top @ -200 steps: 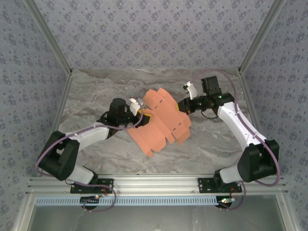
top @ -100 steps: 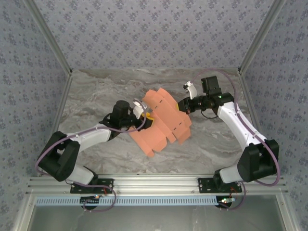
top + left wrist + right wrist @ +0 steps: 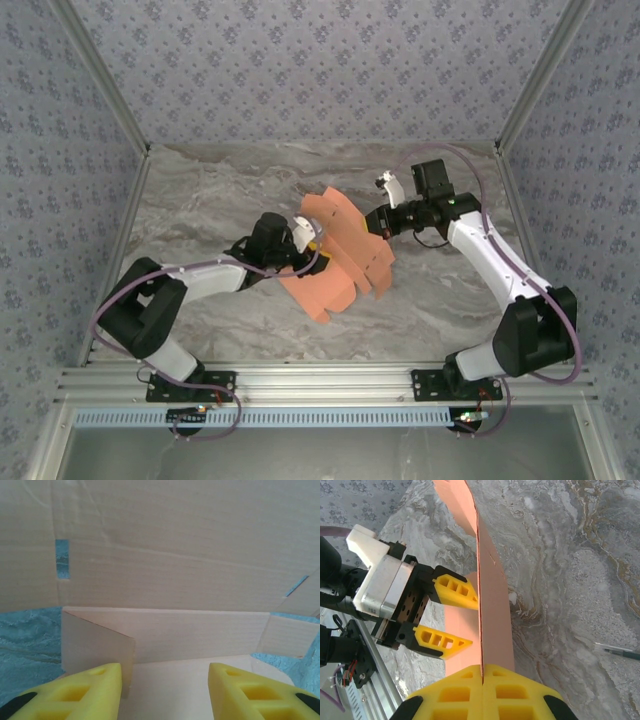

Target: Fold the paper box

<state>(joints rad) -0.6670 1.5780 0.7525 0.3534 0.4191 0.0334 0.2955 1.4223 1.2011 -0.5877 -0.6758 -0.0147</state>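
Observation:
The paper box [image 3: 345, 250] is a salmon-orange die-cut sheet with tabs and creases, held tilted up off the marble table between the two arms. My right gripper [image 3: 378, 222] is shut on its right edge; in the right wrist view the card [image 3: 492, 605] runs edge-on into the shut fingertips [image 3: 482, 671]. My left gripper [image 3: 308, 240] stands open against the sheet's left side. In the left wrist view its yellow fingers [image 3: 90, 690] straddle a flat panel, with a small raised flap [image 3: 97, 647] by the left finger and the upright panel [image 3: 175, 575] ahead.
Bare marble table [image 3: 200, 200] lies to the left and behind the sheet. Patterned walls with metal posts enclose the table, and an aluminium rail [image 3: 330, 380] runs along the near edge. A thin dark pen-like thing [image 3: 620, 653] lies on the table at the right.
My left arm has pushed rightward into the sheet's left side. The sheet has bunched narrower and stands more upright. The right gripper has shifted slightly left, still holding.

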